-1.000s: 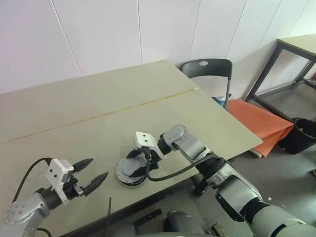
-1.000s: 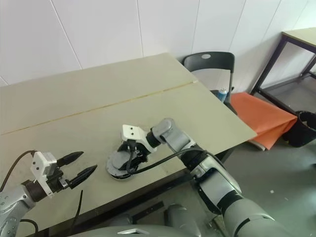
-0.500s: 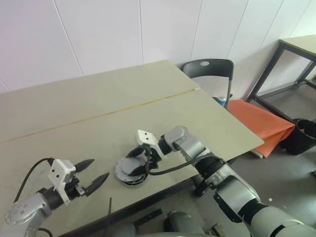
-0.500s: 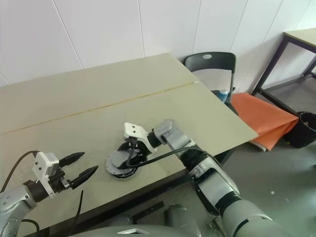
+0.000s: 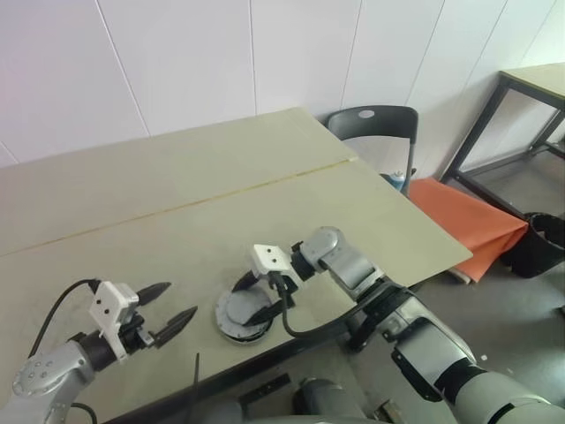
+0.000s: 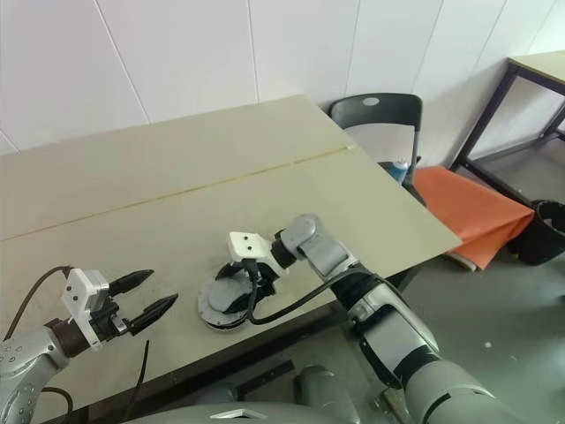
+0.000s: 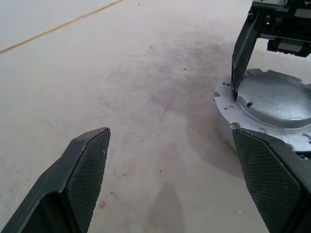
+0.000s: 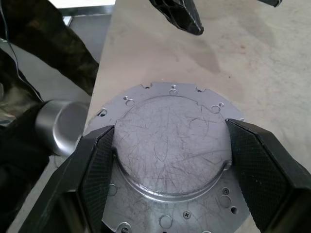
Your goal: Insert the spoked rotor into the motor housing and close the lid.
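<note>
The motor housing (image 5: 240,321), a silver-grey round puck, sits on the table (image 5: 177,194) close to its front edge. A scratched silver lid (image 8: 170,145) with a raised dome lies on top of it. My right gripper (image 8: 170,127) reaches in from the right and is shut on the lid, one black finger (image 8: 99,170) against each side of the dome. My left gripper (image 5: 179,300) hovers to the left of the housing, open with nothing between its fingers. The housing shows just beyond its fingertips (image 7: 265,160). The spoked rotor is hidden.
The table's front edge runs just beside the housing. Past the table's right end stand a dark chair (image 5: 375,132), an orange mat (image 5: 459,221) on the floor, a black bin (image 5: 538,243) and a second table (image 5: 530,84).
</note>
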Controlling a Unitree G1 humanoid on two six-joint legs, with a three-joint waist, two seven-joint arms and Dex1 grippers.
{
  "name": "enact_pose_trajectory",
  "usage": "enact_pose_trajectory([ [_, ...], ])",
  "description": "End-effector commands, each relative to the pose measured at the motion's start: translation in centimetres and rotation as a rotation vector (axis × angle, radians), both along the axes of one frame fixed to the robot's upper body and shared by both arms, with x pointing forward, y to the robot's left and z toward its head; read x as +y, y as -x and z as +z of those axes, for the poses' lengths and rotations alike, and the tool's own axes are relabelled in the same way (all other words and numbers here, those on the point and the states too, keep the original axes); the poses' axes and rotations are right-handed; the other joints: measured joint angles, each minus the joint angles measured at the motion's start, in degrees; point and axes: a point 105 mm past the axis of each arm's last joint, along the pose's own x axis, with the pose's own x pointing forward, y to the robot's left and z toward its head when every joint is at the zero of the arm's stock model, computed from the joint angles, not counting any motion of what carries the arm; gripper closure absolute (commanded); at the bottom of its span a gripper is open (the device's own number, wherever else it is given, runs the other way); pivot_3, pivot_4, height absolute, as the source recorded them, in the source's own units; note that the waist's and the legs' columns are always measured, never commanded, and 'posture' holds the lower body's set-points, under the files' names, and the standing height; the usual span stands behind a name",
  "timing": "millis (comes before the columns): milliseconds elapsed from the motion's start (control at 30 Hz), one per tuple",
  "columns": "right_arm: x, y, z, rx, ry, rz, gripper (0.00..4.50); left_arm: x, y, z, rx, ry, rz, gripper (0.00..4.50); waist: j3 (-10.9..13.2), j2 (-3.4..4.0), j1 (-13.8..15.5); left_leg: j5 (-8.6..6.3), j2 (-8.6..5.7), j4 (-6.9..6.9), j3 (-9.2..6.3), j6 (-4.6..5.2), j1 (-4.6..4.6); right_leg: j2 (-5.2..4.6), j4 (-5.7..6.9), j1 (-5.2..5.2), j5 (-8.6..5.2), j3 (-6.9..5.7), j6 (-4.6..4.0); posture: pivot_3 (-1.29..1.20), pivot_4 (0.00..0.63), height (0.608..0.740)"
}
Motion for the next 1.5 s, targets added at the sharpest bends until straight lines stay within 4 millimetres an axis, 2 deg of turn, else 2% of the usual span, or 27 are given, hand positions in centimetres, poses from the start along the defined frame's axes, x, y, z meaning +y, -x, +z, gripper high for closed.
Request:
enact_pose_trajectory([
  [33,0.7,-1.9,0.4,-0.079,-0.017,-0.096,1.27,-0.4,-0.2,0.6,-0.032,-0.014,-0.029,0.19,0.01,0.02,-0.09,0.0,0.01,0.0,0.0,0.0,0.05,0.0,0.01,0.04,0.0,0.0,-0.01,0.0,0.0,0.74],
  [267,2.0,-2.8,1.5,-0.121,-0.091,-0.156,1.27,-0.1,-0.1,0.0,-0.028,-0.014,-0.029,0.19,0.06,0.06,-0.52,0.0,0.08,-0.02,0.0,0.0,0.97,0.14,0.13,0.69,-0.1,0.04,-0.33,0.0,0.0,0.74],
  [667,3.8,-4.7,3.5,-0.203,-0.21,-0.288,1.27,0.3,0.1,-0.8,-0.032,-0.015,-0.028,0.19,0.07,0.06,-0.34,0.02,0.07,-0.07,0.03,-0.04,0.61,0.1,0.09,0.3,0.01,0.06,-0.4,0.0,0.0,0.74],
  [733,3.8,-4.9,3.5,-0.178,-0.204,-0.298,1.27,0.3,0.0,-0.9,-0.033,-0.015,-0.028,0.19,0.06,0.06,-0.24,0.02,0.06,-0.07,0.02,-0.04,0.42,0.07,0.04,0.19,0.06,0.06,-0.32,0.0,0.0,0.74],
  [900,2.6,-3.0,3.9,0.013,-0.183,-0.172,1.27,0.3,-0.1,-0.7,-0.037,-0.011,-0.037,0.19,0.05,0.04,0.01,0.02,0.05,-0.04,-0.03,-0.04,0.06,0.02,-0.08,-0.02,0.11,0.02,-0.25,0.0,0.0,0.74],
  [1067,1.4,-1.8,4.5,0.113,-0.177,-0.09,1.27,0.0,-0.1,-0.6,-0.04,-0.005,-0.045,0.19,0.06,0.05,-0.19,0.01,0.06,-0.05,-0.03,-0.03,-0.01,0.03,-0.11,-0.09,0.23,0.0,-0.39,0.0,0.0,0.74],
  [1267,0.2,-1.2,2.5,0.001,-0.069,-0.032,1.27,-0.2,-0.2,-0.5,-0.041,-0.002,-0.051,0.19,0.06,0.06,-0.16,0.01,0.06,-0.05,-0.08,-0.02,0.0,0.08,-0.08,-0.09,0.13,-0.07,-0.21,0.0,0.0,0.74],
  [1500,0.4,-2.0,2.0,-0.101,-0.054,-0.058,1.27,-0.2,-0.2,-0.4,-0.042,-0.002,-0.054,0.19,0.03,0.01,-0.14,0.01,0.06,-0.05,-0.07,-0.03,0.0,0.09,-0.08,-0.1,0.14,-0.06,-0.22,0.0,0.0,0.74],
])
